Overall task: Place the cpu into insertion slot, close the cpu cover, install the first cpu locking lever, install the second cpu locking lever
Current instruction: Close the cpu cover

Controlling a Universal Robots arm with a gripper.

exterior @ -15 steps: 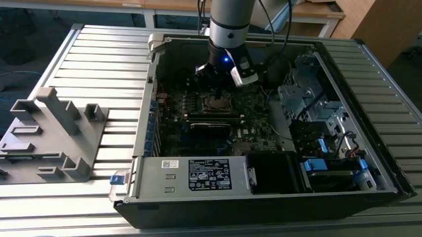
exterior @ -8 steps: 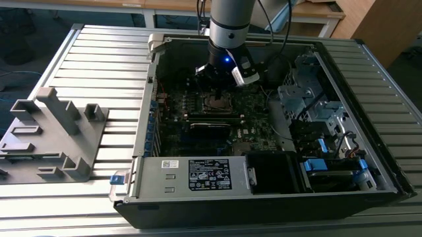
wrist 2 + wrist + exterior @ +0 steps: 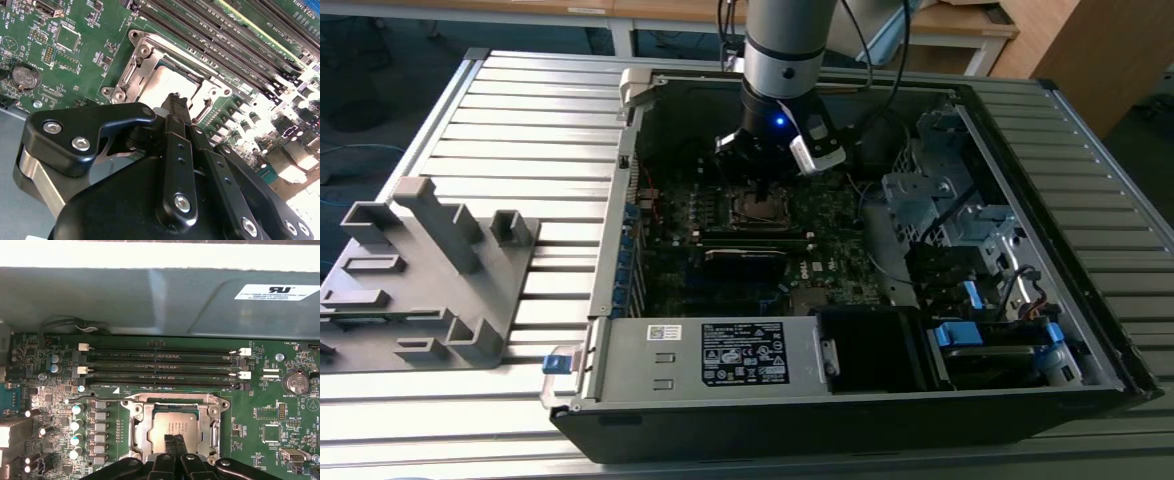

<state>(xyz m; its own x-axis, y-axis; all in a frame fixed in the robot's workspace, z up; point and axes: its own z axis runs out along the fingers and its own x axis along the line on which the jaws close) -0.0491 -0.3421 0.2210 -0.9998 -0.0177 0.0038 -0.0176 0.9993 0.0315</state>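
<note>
The cpu lies flat in the insertion slot on the green board, its grey metal top facing up. The silver cpu cover is down around it, framing the chip on all sides. My gripper hangs just above the near edge of the chip with its two black fingers pressed together and nothing between them. In the second wrist view the gripper has its tips over the chip's edge. In the exterior view the gripper reaches down into the open computer case, straight above the slot.
Long black memory slots run beside the socket, a row of capacitors on one side and a coin battery on the other. The case wall rises behind. A power supply, drive bays and a grey fixture surround the work.
</note>
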